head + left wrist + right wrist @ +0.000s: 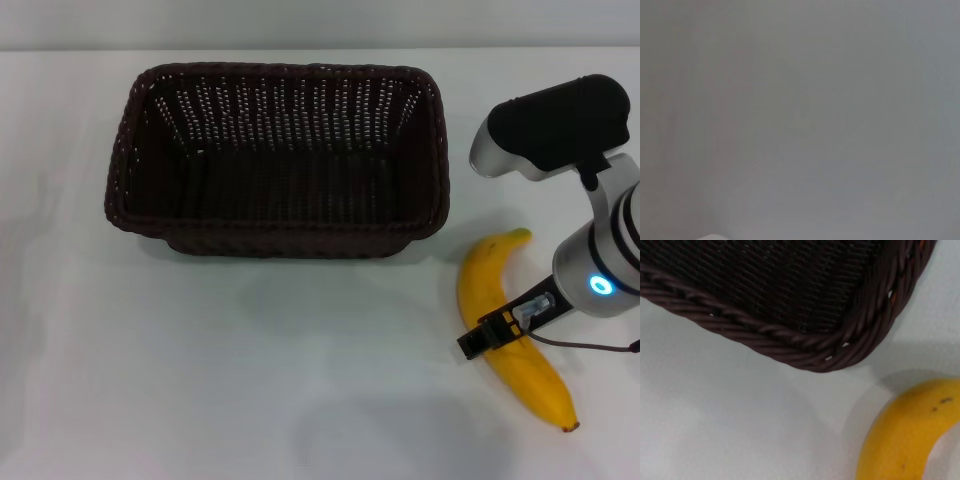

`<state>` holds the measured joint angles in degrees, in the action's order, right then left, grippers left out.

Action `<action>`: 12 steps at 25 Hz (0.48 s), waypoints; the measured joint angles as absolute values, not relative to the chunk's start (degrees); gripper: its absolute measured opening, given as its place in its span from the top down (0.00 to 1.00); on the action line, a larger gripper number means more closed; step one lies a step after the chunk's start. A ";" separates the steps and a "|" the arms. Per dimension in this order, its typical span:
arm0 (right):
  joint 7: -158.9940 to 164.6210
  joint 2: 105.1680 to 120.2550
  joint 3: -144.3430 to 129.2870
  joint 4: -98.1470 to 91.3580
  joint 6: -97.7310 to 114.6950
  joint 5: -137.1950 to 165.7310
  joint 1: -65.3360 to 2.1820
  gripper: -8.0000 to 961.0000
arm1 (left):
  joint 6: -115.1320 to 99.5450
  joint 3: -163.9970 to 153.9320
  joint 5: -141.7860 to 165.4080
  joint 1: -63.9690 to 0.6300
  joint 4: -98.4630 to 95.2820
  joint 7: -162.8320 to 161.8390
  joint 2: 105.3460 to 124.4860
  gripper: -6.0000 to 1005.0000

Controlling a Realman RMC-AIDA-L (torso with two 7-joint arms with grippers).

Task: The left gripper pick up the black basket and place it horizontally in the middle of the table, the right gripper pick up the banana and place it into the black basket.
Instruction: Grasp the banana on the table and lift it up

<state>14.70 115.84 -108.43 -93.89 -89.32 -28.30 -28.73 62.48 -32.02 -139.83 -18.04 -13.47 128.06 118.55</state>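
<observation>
The white tabletop [200, 380] is carrying everything, filling the head view from edge to edge. The black basket [278, 160] is sitting in the upper centre of that view with its long side running across the frame and its mouth facing up, so, judging from this, the first half of the task is already done and the basket is lying ready to receive the fruit. The right arm is reaching in from the right edge, and the right hand [497, 334] is lying over the middle of the banana [505, 345] in the lower right of the view, presumably because the thick, fairly straight midsection offers the steadiest grip; whether its fingers are wide or already pinching the fruit cannot be told. The banana is resting flat on the tabletop, just beside the basket's near right corner but not touching it; the right wrist view is showing that same corner [840, 347] and the yellow curve [905, 435] with bare surface between. The left hand is not appearing anywhere, and its wrist view is showing only blank grey.
</observation>
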 joint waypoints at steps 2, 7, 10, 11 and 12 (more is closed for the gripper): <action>14.67 115.84 -108.60 -93.56 -89.17 -28.29 -28.81 0.13 | 62.48 -31.99 -139.82 -18.04 -13.49 128.06 118.55 0.13; 14.75 115.83 -109.03 -92.53 -88.91 -28.29 -29.02 0.37 | 62.48 -31.91 -139.86 -18.01 -13.53 128.06 118.55 0.13; 14.65 115.79 -109.18 -91.85 -88.73 -28.24 -29.38 0.40 | 62.48 -31.90 -139.88 -18.02 -13.54 128.06 118.55 0.13; 14.64 115.76 -109.24 -91.76 -88.71 -28.10 -29.49 0.41 | 62.48 -31.91 -139.89 -18.01 -13.54 128.06 118.55 0.13; 14.64 115.71 -109.25 -91.72 -88.74 -27.86 -29.57 0.42 | 62.49 -31.90 -139.90 -18.01 -13.54 128.06 118.55 0.13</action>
